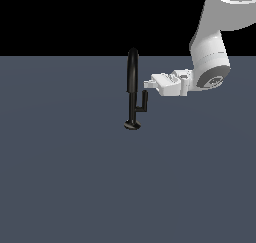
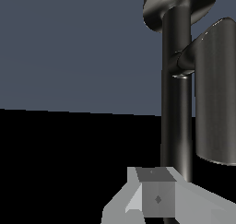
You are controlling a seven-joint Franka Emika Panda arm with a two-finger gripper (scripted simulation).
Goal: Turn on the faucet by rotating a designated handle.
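Note:
The glossy black faucet stands upright on the grey floor, with its small round base below. Its short L-shaped handle branches off the stem toward the exterior view's right, tip upturned. My gripper is level with the spout's lower end, just right of the stem and just above the handle's tip, pointing at the faucet. Its fingers show as one joined block with no gap and hold nothing. In the wrist view the stem and the thick handle are close ahead.
The flat grey floor stretches all around the faucet. My white arm comes in from the upper part of the exterior view's right.

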